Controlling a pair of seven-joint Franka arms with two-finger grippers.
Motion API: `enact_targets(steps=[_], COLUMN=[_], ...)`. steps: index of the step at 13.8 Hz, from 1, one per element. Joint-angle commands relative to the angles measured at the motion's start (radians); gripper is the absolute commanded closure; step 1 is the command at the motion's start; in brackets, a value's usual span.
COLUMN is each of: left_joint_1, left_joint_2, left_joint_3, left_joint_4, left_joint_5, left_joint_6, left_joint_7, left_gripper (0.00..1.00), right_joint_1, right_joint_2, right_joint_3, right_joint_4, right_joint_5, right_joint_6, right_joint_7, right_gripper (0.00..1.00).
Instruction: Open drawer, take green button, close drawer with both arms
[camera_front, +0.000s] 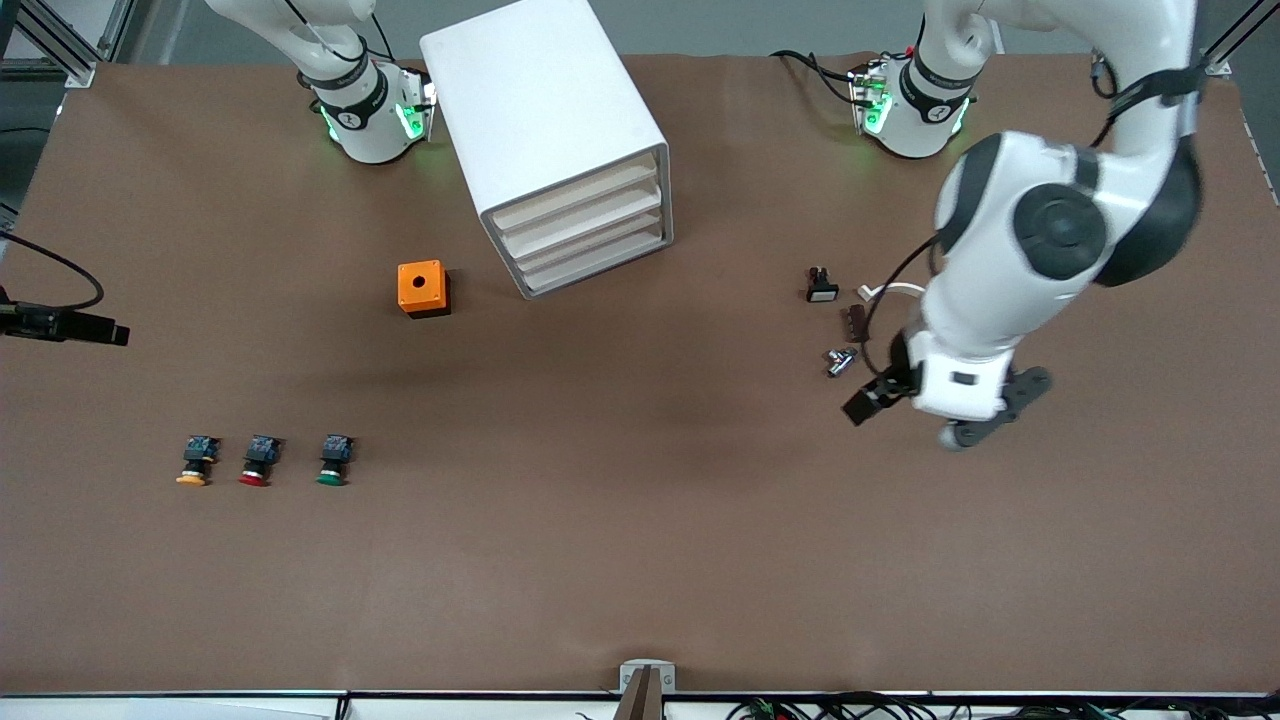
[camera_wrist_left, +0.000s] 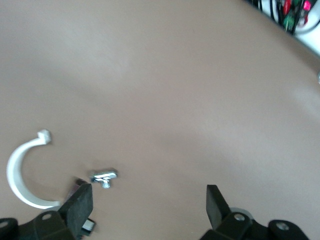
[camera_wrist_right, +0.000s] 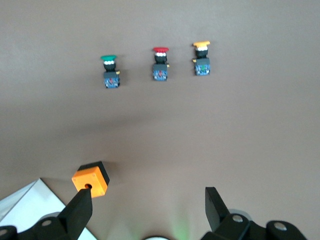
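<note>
Drawer (camera_front: 590, 215) fronts all sit flush in the white cabinet (camera_front: 540, 110). Green button (camera_front: 333, 461) lies out on the table (camera_front: 640, 520) toward the right arm's end, in a row with 2 others. Left gripper (camera_front: 905, 410) hangs open above bare table near small metal bits (camera_front: 841, 360). Right gripper (camera_wrist_right: 147, 210), jaws wide apart too, is up high over bare table, off to the side of the orange box (camera_front: 423, 288).
</note>
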Motion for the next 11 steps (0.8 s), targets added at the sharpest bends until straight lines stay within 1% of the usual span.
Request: enact_targets(steps=[1,3,5,6,8,9,11], left_joint_1=[0.051,0.103,0.144,0.163,0.194,0.201,0.249], left_joint_2=[-0.082,-0.139,-0.188,-0.211,-0.257,-0.282,-0.338], left_joint_3=[-0.010,-0.011,-0.007,-0.008,-0.011,-0.008,-0.011], left_joint_4=[0.011,0.011,0.011,0.011,0.010,0.004,-0.019], left_joint_5=[0.021,0.021,0.021,0.022,0.022,0.024,0.030], left_joint_6=[-0.062,-0.126,-0.197,-0.240,-0.294,-0.343,-0.395], left_joint_7=[0.068,0.173,0.313,0.362,0.498,0.568,0.663], left_gripper=[0.00,0.00,0.00,0.00,0.00,0.00,0.00], right_joint_1=[-0.040,-0.052,-0.055,-0.048,-0.043,-0.036,-0.016], right_joint_2=[0.016,0.016,0.000,-0.027,-0.037,-0.064,-0.139], right_joint_3=[0.015,0.015,0.021,0.022,0.028,0.028,0.025], right_joint_4=[0.081,0.112,0.114,0.112,0.111,0.099,0.038], right_joint_5=[-0.014,-0.009,-0.006,-0.009,0.008,0.014,0.026], right_joint_6=[-0.061,-0.060,-0.089,-0.074,-0.054,-0.066,-0.074], right_joint_7=[-0.010,-0.010,-0.007,-0.005,-0.016,-0.008,-0.003], right_gripper=[0.00,0.00,0.00,0.00,0.00,0.00,0.00])
